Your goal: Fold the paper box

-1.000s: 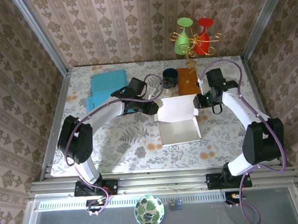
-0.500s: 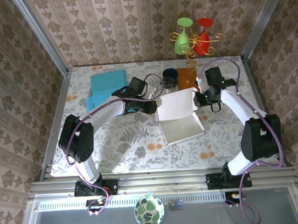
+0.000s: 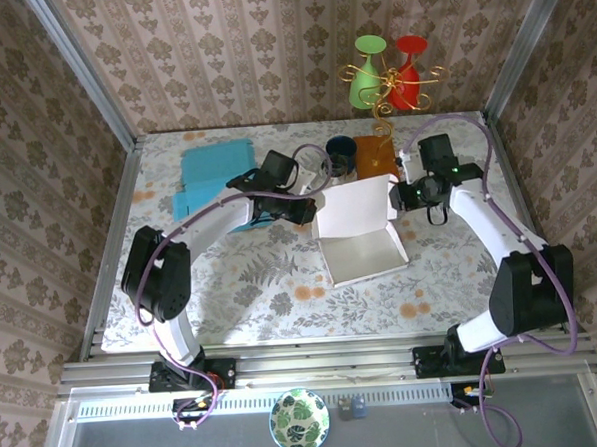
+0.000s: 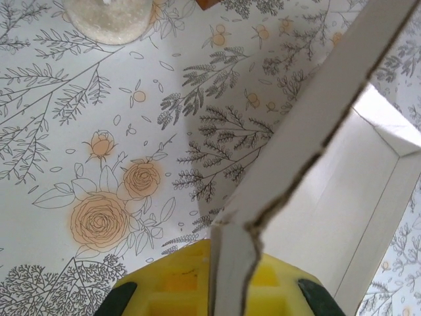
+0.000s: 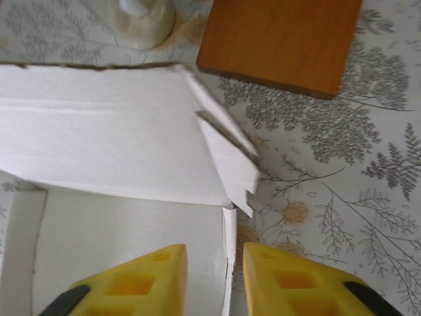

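Note:
The white paper box (image 3: 365,255) lies mid-table with its lid (image 3: 355,207) tilted up at the back. My left gripper (image 3: 309,211) is at the lid's left edge. In the left wrist view, the lid's torn corner (image 4: 231,263) sits pinched between the yellow fingers (image 4: 164,289) of the left gripper (image 4: 227,266), which is shut on it. My right gripper (image 3: 401,199) is at the box's right side. In the right wrist view, the right gripper (image 5: 214,263) is open, its fingers (image 5: 135,283) straddling the thin right wall (image 5: 228,253) below the lid's loose side flap (image 5: 230,164).
Behind the box stand a brown wooden block (image 3: 375,160), a dark blue cup (image 3: 340,149) and a clear glass (image 3: 335,172). Blue cloths (image 3: 215,164) lie at the back left. Green and red glasses on a gold stand (image 3: 391,73) are at the back wall.
The box has turned slightly counterclockwise, its right side swinging toward the back, and its lid stands steeper. The right gripper rose slightly; the left gripper barely moved.

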### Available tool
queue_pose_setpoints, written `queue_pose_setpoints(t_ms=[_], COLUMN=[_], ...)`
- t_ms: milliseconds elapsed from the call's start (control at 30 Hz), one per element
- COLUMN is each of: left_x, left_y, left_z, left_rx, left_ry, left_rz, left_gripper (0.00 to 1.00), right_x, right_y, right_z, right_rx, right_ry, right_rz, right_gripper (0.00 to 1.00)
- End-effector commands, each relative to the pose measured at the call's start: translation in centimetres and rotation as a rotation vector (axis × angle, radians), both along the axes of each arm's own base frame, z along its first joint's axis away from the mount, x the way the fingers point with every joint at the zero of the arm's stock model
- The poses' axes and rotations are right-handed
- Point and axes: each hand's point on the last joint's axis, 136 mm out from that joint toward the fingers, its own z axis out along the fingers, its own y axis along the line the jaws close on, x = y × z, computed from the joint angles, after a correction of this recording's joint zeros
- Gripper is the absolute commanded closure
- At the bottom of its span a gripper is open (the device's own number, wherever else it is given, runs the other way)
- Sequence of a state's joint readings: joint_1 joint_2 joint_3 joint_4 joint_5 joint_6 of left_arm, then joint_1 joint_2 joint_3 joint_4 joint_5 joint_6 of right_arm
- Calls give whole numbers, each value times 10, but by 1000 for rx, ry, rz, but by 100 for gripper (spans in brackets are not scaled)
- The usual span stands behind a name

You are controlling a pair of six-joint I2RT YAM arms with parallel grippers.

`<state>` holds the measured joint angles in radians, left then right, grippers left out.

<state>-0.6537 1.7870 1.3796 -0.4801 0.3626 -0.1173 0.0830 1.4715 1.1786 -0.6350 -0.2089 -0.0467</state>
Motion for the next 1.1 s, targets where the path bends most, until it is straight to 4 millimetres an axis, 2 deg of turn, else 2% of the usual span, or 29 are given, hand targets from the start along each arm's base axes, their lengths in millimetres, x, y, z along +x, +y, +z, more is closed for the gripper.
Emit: queue_pose_setpoints(t_ms=[0,100,167,233,400,567,667,800,900,1067], left_x=[-3,-8,-14,-19,-12,-5,-3,-1,0,0], left_y=[12,29,38,50,69,67,67,67,66,67], left_z=[9,13,15,14,9,11,10,9,9,6], left_rx=[3,47,67,91,98,89,89,95,98,102], left_ry=[15,3,-23,-41,-32,-47,-52,-55,-54,-47], left_rz=[-70,-128,-172,-211,-168,-153,-150,-150,-150,-141], left_gripper=[100,100,100,100,100,100,100,100,100,100], right_x=[3,-1,-6,-8,-24,-37,-37,-32,-28,-23], right_y=[9,18,21,26,43,56,57,63,65,72], right_z=[14,21,17,30,25,13,7,2,-15,-16], right_rx=[86,138,157,180,216,208,173,162,124,125], right_ry=[-64,-90,-75,-126,-121,-85,-77,-50,11,16], right_rz=[32,55,65,91,166,214,215,239,242,243], right_gripper=[62,56,54,53,49,43,41,43,47,51])
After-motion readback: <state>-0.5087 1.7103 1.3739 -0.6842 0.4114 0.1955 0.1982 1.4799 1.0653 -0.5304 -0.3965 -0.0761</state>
